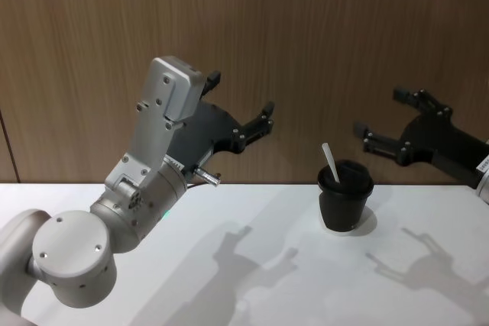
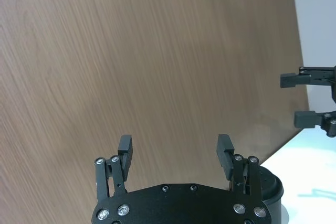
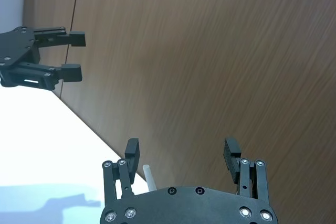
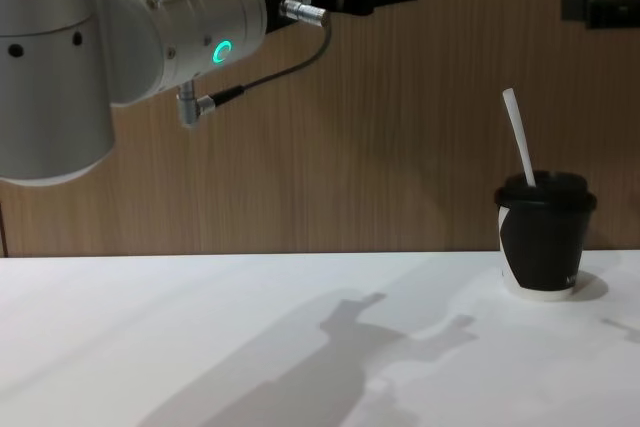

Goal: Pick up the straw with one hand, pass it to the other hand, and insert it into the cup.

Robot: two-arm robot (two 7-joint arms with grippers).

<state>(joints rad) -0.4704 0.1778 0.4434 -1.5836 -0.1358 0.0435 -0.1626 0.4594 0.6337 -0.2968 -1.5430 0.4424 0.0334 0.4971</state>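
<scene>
The black cup [image 1: 345, 198] stands on the white table, right of centre, with its lid on. The white straw [image 1: 330, 162] sticks up out of the lid, leaning slightly left; the chest view shows the cup [image 4: 540, 242] and straw [image 4: 518, 147] the same way. My left gripper [image 1: 241, 95], on the silver wrist with the green ring, hangs open and empty above the table, left of the cup. My right gripper [image 1: 380, 112] is open and empty too, raised to the cup's right. In the right wrist view the straw tip [image 3: 150, 176] shows just beyond my right gripper [image 3: 181, 153].
A wood-panelled wall [image 1: 321, 28] rises right behind the white table [image 1: 229, 265]. A black cable [image 4: 270, 77] loops under the left wrist. The left wrist view shows my left gripper [image 2: 175, 148], the cup lid [image 2: 270, 184] and the right gripper [image 2: 310, 98] farther off.
</scene>
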